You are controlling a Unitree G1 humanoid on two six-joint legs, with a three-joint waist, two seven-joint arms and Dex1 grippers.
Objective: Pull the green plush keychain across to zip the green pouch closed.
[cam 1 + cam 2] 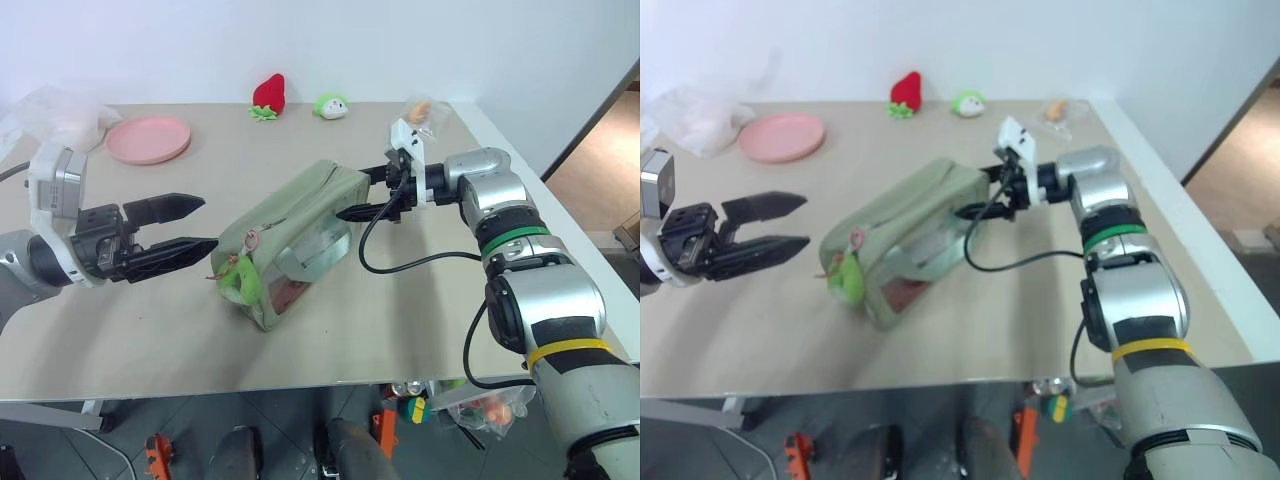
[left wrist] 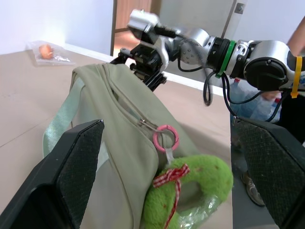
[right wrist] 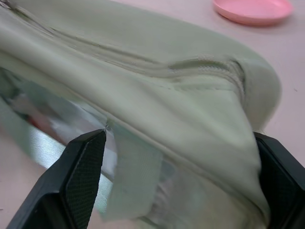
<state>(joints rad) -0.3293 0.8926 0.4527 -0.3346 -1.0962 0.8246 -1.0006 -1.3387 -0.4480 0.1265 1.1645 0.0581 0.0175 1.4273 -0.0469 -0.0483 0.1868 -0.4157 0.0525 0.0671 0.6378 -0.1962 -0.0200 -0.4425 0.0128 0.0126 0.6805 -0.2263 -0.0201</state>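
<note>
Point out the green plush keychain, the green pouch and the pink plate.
green plush keychain (image 2: 200, 174): left wrist view, plush ring's upper curve.
green pouch (image 1: 300, 205): left eye view, fabric top.
pink plate (image 1: 148, 138): left eye view, plate's middle.

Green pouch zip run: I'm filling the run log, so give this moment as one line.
left gripper: open, beside green plush keychain | right gripper: open, straddling green pouch far end | zip: slider at keychain end
</note>
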